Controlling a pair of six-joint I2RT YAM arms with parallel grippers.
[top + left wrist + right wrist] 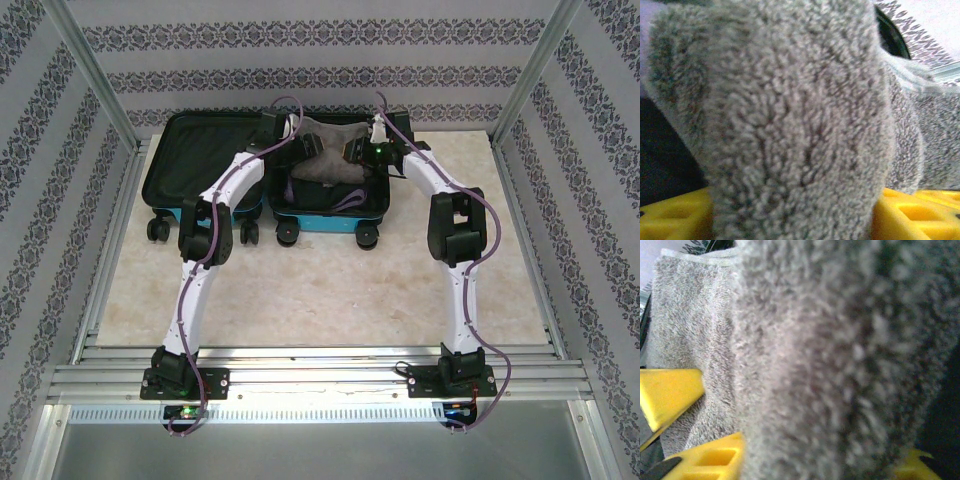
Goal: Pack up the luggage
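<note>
The luggage lies open at the far end of the table. Its two halves lie flat side by side, and its black wheels point toward the arms. The left half of the luggage shows its black lining. The right half has dark clothes in it, with a bit of purple near its front edge. A grey fuzzy cloth lies in the right half of the luggage. The left gripper is at the cloth's left side, over the middle of the luggage. The right gripper is at the cloth's right side, over the right half. In the left wrist view, the grey fuzzy cloth is very close, and a thick fold of it runs between the two yellow fingers, and the left gripper is letting go of it. In the right wrist view, the cloth also sits between the yellow fingers, and the right gripper is letting go of it too.
</note>
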